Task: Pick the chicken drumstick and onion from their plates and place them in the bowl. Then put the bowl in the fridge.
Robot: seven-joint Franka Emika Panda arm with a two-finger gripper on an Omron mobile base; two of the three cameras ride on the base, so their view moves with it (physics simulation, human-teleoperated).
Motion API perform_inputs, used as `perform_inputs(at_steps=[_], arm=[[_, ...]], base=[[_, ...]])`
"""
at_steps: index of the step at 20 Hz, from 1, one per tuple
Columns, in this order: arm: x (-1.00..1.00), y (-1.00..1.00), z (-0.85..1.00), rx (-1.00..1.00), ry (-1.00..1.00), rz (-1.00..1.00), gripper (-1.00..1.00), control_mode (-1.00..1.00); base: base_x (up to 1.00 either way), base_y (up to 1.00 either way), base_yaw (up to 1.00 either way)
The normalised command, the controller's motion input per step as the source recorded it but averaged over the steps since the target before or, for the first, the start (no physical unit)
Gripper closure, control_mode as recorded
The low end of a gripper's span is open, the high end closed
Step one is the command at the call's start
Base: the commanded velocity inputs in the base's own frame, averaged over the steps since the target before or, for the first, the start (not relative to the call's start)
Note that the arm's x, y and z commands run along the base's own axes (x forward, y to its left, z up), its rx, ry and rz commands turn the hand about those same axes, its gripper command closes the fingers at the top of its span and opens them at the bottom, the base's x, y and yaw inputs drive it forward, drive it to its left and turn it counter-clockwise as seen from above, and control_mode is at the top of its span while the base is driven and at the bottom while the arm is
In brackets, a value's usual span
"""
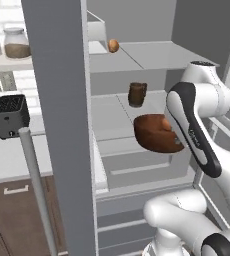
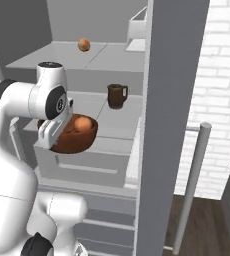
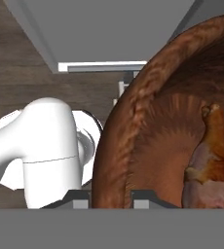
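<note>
Gripper (image 3: 111,194) clamps bowl (image 1: 154,134) rim — drumstick (image 3: 211,165), probably onion (image 2: 82,123) inside.

You see a reddish-brown, wood-grained bowl (image 3: 148,121) straddled by your claw (image 3: 111,197), lumpy orange-brown drumstick (image 3: 214,160) inside; beyond it a dark brown mug (image 1: 137,94) on pale grey shelves (image 1: 112,112).

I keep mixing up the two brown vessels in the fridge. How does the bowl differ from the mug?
The bowl is wide, reddish-brown and wood-grained; the mug is taller, narrower and darker, with a handle. The bowl holds food, an orange piece showing above its rim; what the mug holds cannot be seen. The bowl sits at the front by the arm, the mug farther back. Both are upright.
</note>
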Motion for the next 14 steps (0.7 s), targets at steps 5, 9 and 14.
perform_inputs(at_steps=[5, 9, 14], arm=[[0.00, 0.00, 0.00, 0.00, 0.00, 0.00, 1.00, 1.00], [0.00, 0.00, 0.00, 0.00, 0.00, 0.00, 1.00, 1.00], [0.00, 0.00, 0.00, 0.00, 0.00, 0.00, 1.00, 1.00]], base=[[0.38, 0.00, 0.00], [0.46, -0.01, 0.00], [0.40, 0.00, 0.00]])
